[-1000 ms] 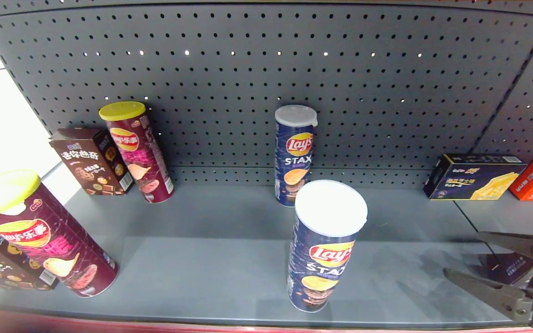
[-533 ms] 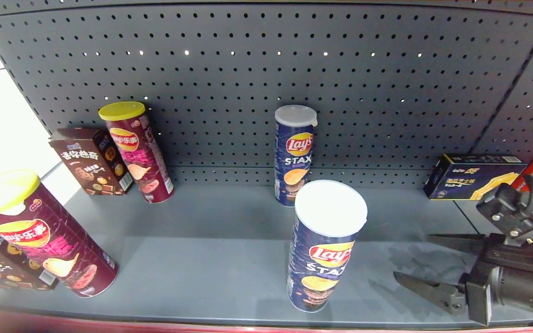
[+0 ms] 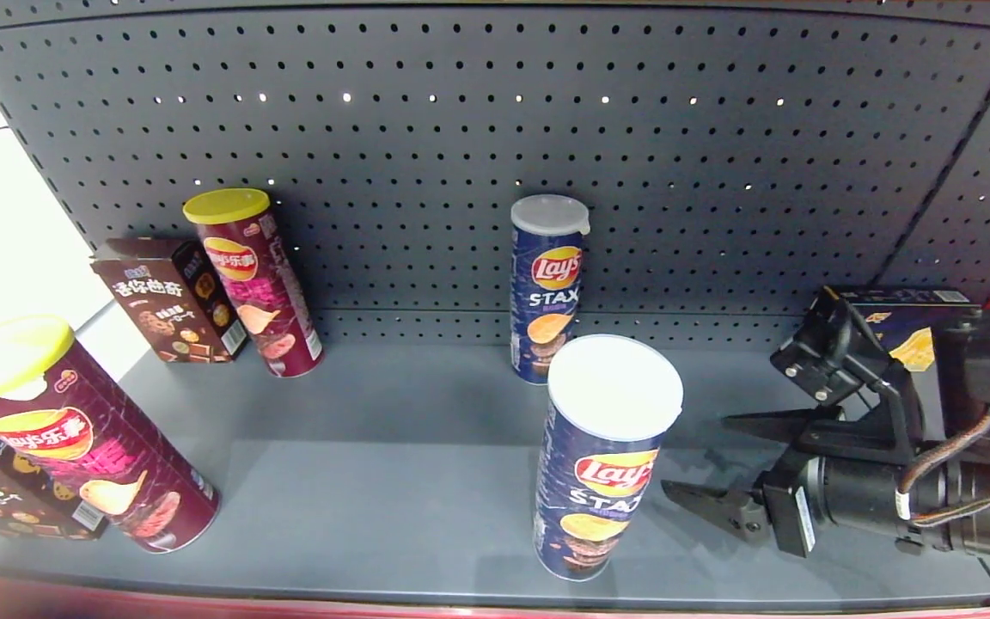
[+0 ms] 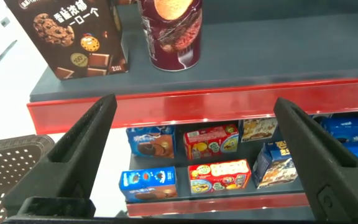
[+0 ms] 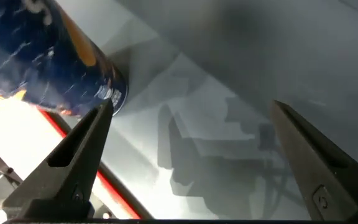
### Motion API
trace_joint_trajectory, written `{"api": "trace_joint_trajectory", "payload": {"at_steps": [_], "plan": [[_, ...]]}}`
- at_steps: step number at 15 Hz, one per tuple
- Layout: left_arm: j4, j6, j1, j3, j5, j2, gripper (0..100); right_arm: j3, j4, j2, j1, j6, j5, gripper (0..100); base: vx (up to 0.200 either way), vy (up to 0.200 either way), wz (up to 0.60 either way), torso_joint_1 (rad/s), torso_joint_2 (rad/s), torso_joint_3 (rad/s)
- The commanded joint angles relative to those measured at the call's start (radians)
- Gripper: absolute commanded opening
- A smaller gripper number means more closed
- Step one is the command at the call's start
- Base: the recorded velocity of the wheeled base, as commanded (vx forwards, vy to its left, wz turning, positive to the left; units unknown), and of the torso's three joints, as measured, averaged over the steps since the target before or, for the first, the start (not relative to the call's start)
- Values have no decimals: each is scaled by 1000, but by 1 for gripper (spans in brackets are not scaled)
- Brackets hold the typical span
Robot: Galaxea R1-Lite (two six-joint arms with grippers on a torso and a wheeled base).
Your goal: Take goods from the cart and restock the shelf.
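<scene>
Two blue chip cans with white lids stand upright on the grey shelf: one at the front, one at the pegboard back. My right gripper lies low over the shelf just right of the front can, open, its fingers pointing at the can with nothing between them. In the right wrist view the gripper spans bare shelf, and the blue can stands beside one finger. My left gripper hangs open and empty below the shelf's red front edge.
Two maroon cans with yellow lids and brown cookie boxes stand at the left. A dark blue box sits behind the right arm. Small boxes line a lower shelf, beside a mesh cart basket.
My right gripper has moved left along the shelf from the right edge to close beside the front blue can, staying open. The cans have not moved.
</scene>
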Motion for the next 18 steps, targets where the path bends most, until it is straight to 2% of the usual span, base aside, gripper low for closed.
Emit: {"api": "trace_joint_trajectory", "payload": {"at_steps": [1,18], "plan": [[0,0,0,0,0,2,100,-28,-1,45,18,-2,-7,100,0,0,0,0,0,0],[0,0,0,0,0,2,100,-45,-1,93,93,-2,-4,100,0,0,0,0,0,0]]}}
